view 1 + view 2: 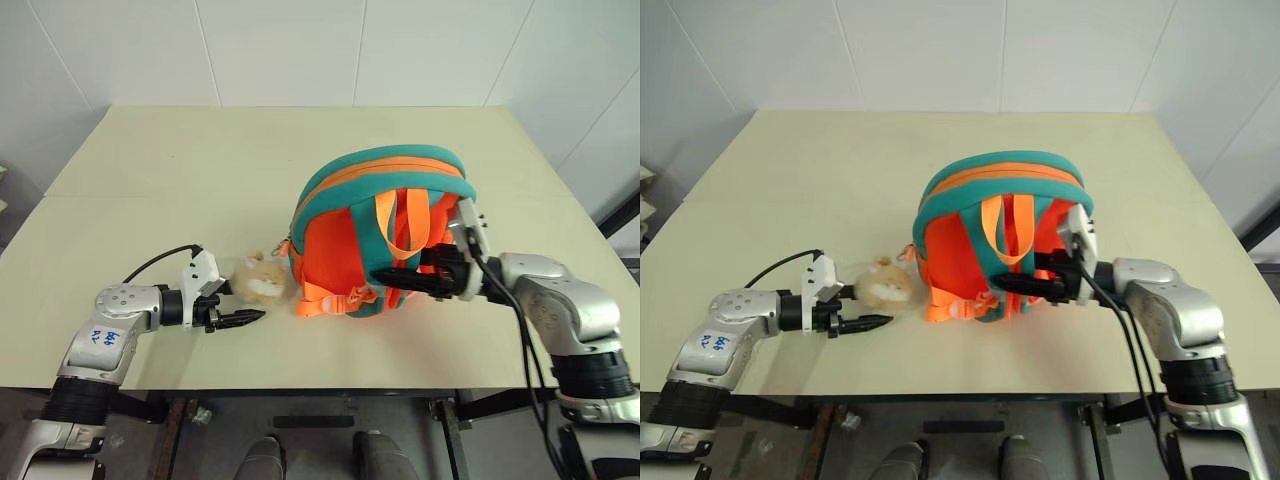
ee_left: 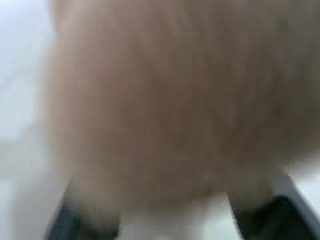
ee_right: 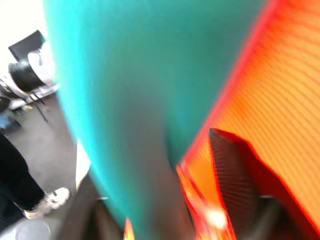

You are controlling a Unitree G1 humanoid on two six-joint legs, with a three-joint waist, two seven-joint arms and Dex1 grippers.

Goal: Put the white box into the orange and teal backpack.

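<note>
The orange and teal backpack (image 1: 375, 235) stands upright on the table (image 1: 150, 180), a little toward three o'clock from the middle, its straps facing six o'clock and its rounded teal-trimmed top up. I cannot see the white box anywhere on the tabletop; whether it is already inside the pack I cannot tell, as the pack's opening is not visible from my head views.

The tan plush charm (image 1: 262, 282) hangs off the pack's nine o'clock corner and rests on the table. My left gripper (image 1: 240, 318) sits just beside it at about eight o'clock from the pack, fingers pointing toward three o'clock. In the left wrist view the fur (image 2: 170, 100) is very close ahead and one dark finger stands at each bottom corner, so I read these jaws as spread, gripping nothing.

My right gripper (image 1: 395, 278) reaches in from three o'clock, fingers pointing toward nine, lying across the lower strap area and touching or nearly touching the fabric. The right wrist view shows a teal strap (image 3: 150, 90) running between my fingers; whether they pinch it or stand apart I cannot tell.

The pack's long axis runs roughly up and down. My right arm is the nearer one to its body; the left is nearer only to the charm.
</note>
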